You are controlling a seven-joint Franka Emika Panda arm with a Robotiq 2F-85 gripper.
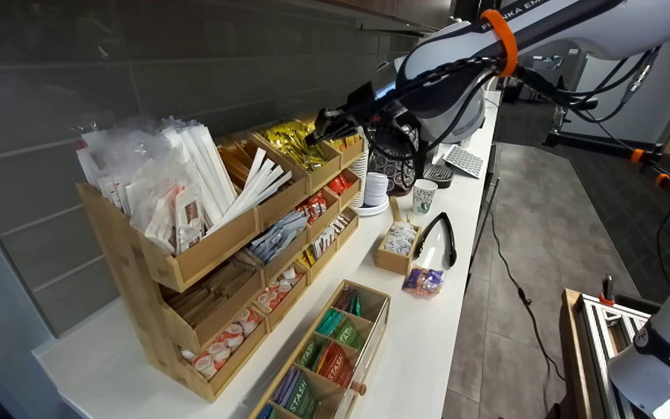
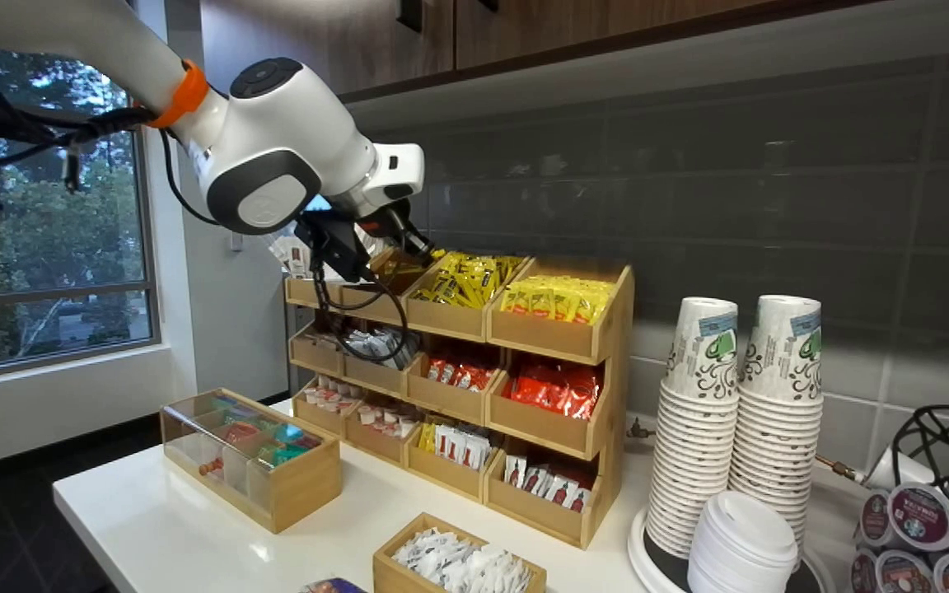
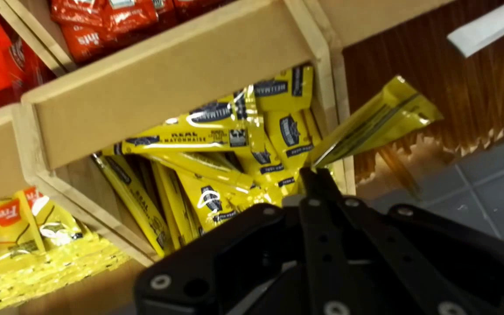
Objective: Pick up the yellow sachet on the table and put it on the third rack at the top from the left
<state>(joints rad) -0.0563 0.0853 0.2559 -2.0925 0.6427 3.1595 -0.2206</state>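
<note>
The yellow sachet (image 3: 376, 120) is pinched at one end between the closed fingertips of my gripper (image 3: 317, 173) in the wrist view. It slants across the divider towards the brown stirrer section. The third rack, the top-tier section of yellow mayonnaise packets, lies below; its front wall (image 3: 169, 87) shows in the wrist view. This rack also shows in both exterior views (image 1: 326, 173) (image 2: 446, 317). My gripper (image 1: 313, 138) is above the top tier in both exterior views (image 2: 425, 249). The held sachet is hard to make out there. The white table (image 1: 410, 355) runs beneath the organiser.
Brown stirrers (image 3: 409, 87) fill the adjoining section; another section holds yellow mustard packets (image 2: 557, 296). The tiled wall (image 2: 730, 206) stands behind, with a cabinet (image 2: 573, 25) overhead. Cup stacks (image 2: 693, 461), a tea box (image 2: 301, 486) and a white-packet box (image 1: 393, 259) stand on the table.
</note>
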